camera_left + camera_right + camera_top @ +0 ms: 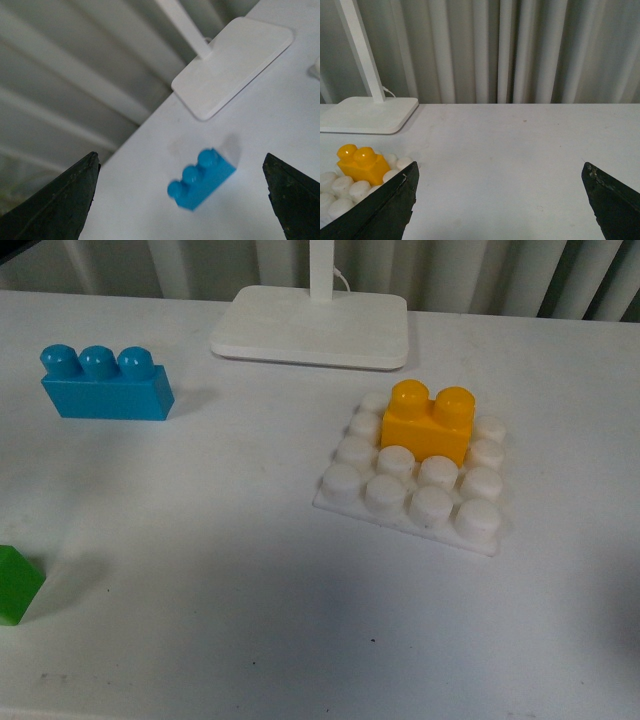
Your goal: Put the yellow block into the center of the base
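Green block [18, 585], matte and cut off by the frame edge, sits nearest in the front view, only one corner of it showing. Behind it the white tabletop [220, 570] is smooth with a few faint dark specks. On the right side lies the base [412, 485], a flat square white plate studded with round, chalky pegs in a grid. Pressed onto it stands the yellow block [430, 423], glossy plastic with two rounded studs, sitting toward the rear middle of the plate and covering some pegs, so the exact row cannot be told. Far left is the blue brick [105, 385], shiny, with three domed studs. At the back rests the lamp stand [312, 327], a smooth rounded rectangle whose stem runs out of view. Pale pleated curtains [520, 50] hang behind. Only a dark bit of the left arm shows in the front view. From the left wrist, the left hand [182, 200] has its dark, wedge-shaped fingers [65, 200] spread wide apart above the blurred brick, holding nothing. The right hand [500, 205] likewise stands wide apart and empty, one finger [380, 210] hiding part of the base.
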